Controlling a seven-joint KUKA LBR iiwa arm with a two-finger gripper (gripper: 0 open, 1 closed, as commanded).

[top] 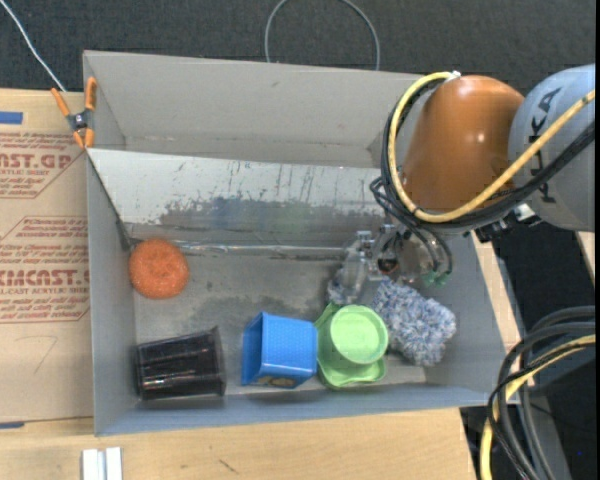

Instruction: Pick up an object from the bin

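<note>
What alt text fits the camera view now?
The gripper is low in the grey bin, right of centre, next to a green cup and a speckled blue-white cloth. Along the front lie a blue cup and a black cup; an orange ball sits left.

Bare bin floor [250, 283] is stretching open across the middle, between the orange ball [159, 269] by the left wall and the gripper [352, 273] on the right. Along the near wall a black cup [178, 366], a blue box [278, 349], a green cup [353, 342] and a speckled cloth [418, 320] are lining up, blocking that edge.
</note>
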